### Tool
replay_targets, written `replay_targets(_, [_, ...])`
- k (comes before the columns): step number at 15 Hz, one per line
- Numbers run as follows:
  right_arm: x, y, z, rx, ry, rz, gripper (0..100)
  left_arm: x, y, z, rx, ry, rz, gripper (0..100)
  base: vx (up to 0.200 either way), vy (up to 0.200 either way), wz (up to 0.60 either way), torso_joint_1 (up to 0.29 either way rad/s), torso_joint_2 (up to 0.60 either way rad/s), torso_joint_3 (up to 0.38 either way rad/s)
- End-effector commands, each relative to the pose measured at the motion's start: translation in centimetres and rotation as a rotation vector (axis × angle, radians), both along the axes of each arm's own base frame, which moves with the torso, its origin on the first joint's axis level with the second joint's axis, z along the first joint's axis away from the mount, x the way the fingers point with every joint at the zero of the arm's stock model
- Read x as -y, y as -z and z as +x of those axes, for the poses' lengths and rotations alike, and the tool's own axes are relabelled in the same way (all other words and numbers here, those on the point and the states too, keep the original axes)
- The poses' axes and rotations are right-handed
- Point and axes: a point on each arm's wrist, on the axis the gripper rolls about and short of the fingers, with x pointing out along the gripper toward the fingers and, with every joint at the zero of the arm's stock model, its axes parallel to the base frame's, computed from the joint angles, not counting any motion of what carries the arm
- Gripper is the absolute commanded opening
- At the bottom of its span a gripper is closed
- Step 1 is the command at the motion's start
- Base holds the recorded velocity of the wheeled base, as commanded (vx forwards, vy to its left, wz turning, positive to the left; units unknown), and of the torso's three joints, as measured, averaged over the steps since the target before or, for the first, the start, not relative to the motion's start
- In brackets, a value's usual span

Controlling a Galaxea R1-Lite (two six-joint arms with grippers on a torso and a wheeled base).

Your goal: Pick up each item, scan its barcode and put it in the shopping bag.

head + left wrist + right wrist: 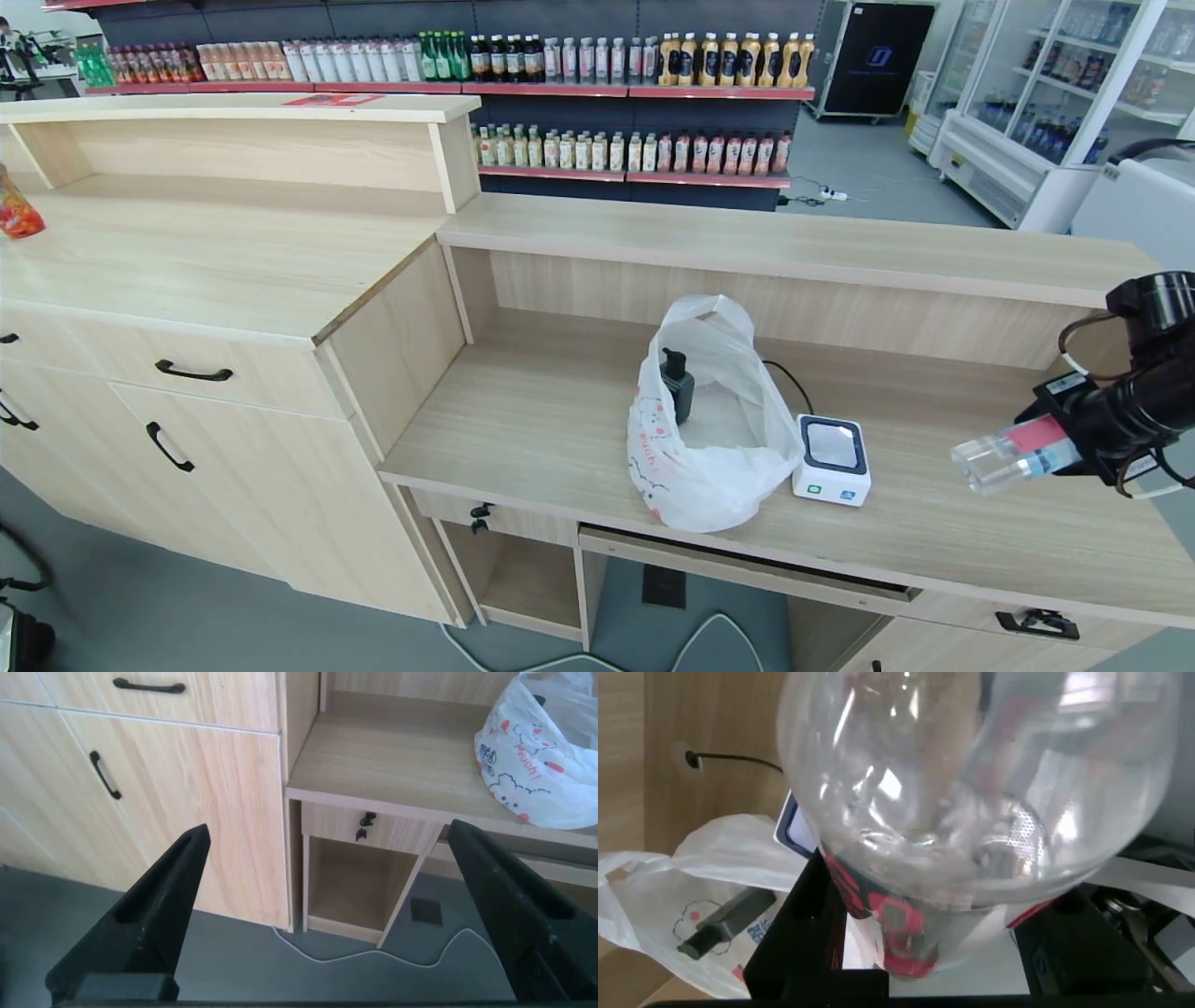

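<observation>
A light wooden checkout counter (pixel 541 420) is seen, with drink shelves (pixel 560 89) behind it. At the left, the left gripper (pixel 327 833) is held high beside the cabinet (pixel 168 812), its fingers spread wide with nothing between them. On the counter the white shopping bag (pixel 709 457) stands open, with a dark pump bottle (pixel 678 385) already inside. The scanner (pixel 831 457) is placed just beside the bag. Well to the right, a clear bottle (pixel 1008 457) is clamped by the right gripper (pixel 1069 439). Its long axis lies nearly level, with the base pointed toward the scanner, so the right arm is judged the nearer one for scanning.
</observation>
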Motion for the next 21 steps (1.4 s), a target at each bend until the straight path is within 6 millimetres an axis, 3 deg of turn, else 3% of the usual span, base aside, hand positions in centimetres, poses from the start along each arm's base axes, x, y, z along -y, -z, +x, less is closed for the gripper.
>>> replay_targets(1, [0.9,0.7,0.3,-0.008,0.02,0.003,0,0.0,0.0,0.0,0.0,-0.001,0.0,100,0.0,0.0,0.0,0.0,0.0,0.0])
replay_targets(12, [1.0,1.4,2.7,0.046,-0.003,-0.002,0,0.0,0.0,0.0,0.0,-0.001,0.0,100,0.0,0.0,0.0,0.0,0.0,0.0])
replay_targets(21, [-1.7,2.5,4.6,0.055,-0.061,0.019,0,0.0,0.0,0.0,0.0,-0.001,0.0,100,0.0,0.0,0.0,0.0,0.0,0.0])
